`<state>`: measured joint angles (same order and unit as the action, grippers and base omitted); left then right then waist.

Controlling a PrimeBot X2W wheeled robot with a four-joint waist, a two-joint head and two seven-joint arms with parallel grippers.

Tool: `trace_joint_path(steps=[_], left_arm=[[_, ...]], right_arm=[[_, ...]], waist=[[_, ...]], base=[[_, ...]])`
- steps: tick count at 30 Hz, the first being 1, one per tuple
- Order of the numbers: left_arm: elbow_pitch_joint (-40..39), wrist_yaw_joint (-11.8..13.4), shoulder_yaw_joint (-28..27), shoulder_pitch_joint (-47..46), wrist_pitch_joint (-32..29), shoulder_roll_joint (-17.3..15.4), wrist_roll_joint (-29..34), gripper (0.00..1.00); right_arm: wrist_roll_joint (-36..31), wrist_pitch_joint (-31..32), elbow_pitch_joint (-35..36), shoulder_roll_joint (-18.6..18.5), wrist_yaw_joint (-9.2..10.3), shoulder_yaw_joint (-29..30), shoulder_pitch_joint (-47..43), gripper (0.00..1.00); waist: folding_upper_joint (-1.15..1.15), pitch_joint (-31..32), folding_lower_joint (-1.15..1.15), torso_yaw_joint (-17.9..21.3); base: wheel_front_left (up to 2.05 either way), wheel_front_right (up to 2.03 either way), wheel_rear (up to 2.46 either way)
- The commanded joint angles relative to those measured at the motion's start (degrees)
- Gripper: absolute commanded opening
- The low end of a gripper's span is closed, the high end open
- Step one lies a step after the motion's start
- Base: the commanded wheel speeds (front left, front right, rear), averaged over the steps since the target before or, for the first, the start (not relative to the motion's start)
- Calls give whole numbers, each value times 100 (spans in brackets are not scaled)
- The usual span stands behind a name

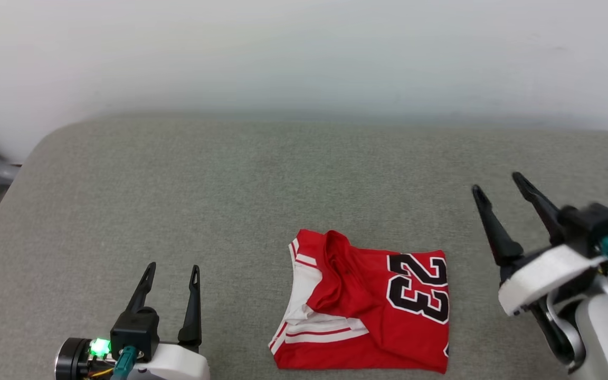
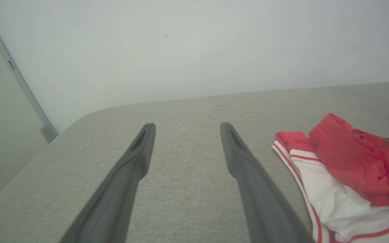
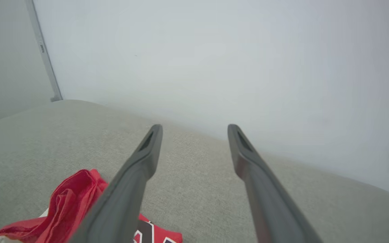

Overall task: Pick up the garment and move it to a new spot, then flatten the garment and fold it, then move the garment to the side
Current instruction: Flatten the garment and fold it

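The soft red T-shirt with white short sleeves and a black, white-edged "23" [image 1: 367, 309] lies folded into a compact, roughly square packet at the near middle of the grey cloth-covered table [image 1: 177, 184], straight in front of me. The number faces up on its right half. A white sleeve with thin red stripes shows along its left edge, and a rumpled ridge of red cloth stands up beside that sleeve, so the fold is not perfectly flat.

My left claw [image 1: 172, 267] sits low to the left of the shirt, apart from it, its two dark fingers spread wide and holding nothing. My right claw [image 1: 495, 181] hangs to the right of the shirt, also clear of it, fingers spread just as wide and empty. Behind the table is a plain pale wall [image 1: 304, 53].

As I judge it, the flattening and folding are done. What looks left is the last step: the packet sits in the centre, so I have yet to carry it off to the side, ideally without letting the layers slip open.
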<state>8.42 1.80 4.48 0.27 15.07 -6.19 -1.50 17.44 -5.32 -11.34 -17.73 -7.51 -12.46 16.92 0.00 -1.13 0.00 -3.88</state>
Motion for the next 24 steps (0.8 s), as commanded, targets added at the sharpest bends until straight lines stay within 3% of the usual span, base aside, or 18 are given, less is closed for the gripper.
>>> trace_joint_path(steps=[1,6,15,24], left_arm=[[-30,25,-20,67,13,-7,34,100],[-121,59,-62,197,13,-19,9,100],[-264,73,-77,383,13,-23,-4,100],[-260,48,-17,493,13,-31,27,100]], right_arm=[[-67,-62,61,115,5,81,-150,100],[-592,-401,462,572,5,826,-827,100],[-877,-742,972,1244,5,1412,-1792,100],[-994,-865,1151,1452,5,1583,-2419,100]], waist=[[0,57,0,67],[0,139,0,191],[0,201,0,213],[0,246,0,100]], base=[[0,0,0],[0,0,0],[0,0,0],[0,0,0]])
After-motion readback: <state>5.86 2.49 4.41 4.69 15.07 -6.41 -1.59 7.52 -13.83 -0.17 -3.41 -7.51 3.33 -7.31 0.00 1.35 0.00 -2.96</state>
